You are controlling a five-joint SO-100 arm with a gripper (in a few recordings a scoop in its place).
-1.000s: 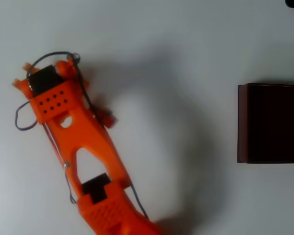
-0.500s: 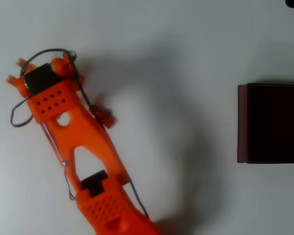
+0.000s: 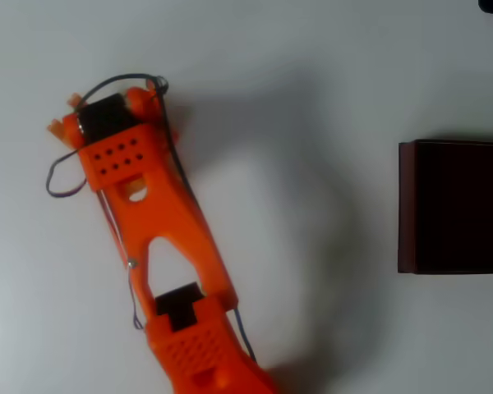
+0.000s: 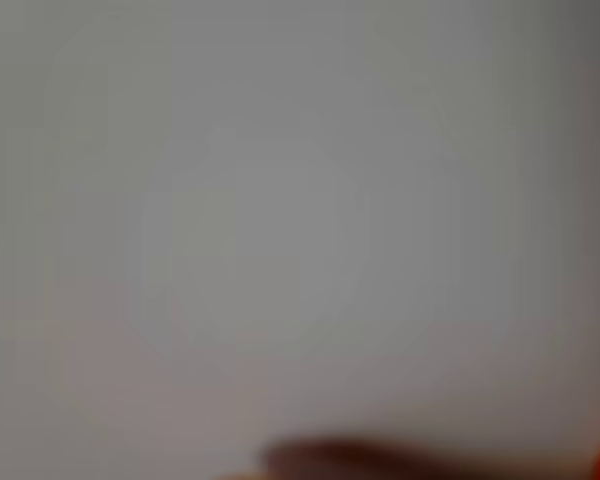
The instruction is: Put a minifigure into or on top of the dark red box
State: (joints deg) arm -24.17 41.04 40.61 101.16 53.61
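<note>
In the overhead view my orange plastic arm (image 3: 168, 238) lay across the left half of the white bench (image 3: 312, 82), going from the lower edge up and to the left. Its shell looked like printed plastic, smooth on the long flat links, with a triangular hole in the middle link and a grid of small round holes near the wrist. A black square motor block (image 3: 107, 116) sat on top at the wrist, and a thin dark cable (image 3: 66, 176) made loops around this end.

My end effector (image 3: 66, 115) was at the upper left tip of the arm. From above I saw just two small orange tips beside the motor block, so I cannot tell if the fingers were apart or together, or if anything was between them.

The dark red box (image 3: 407, 205) stood at the right edge of the bench, well apart from my arm. It was rectangular, with a thin maroon wall on the left side and an almost black inside.

The minifigure I could not make out; my arm covered part of the bench.

The wrist view was very blurred: a pale grey surface, a dark smear at the bottom, a bit of orange-red at the lower right corner.
</note>
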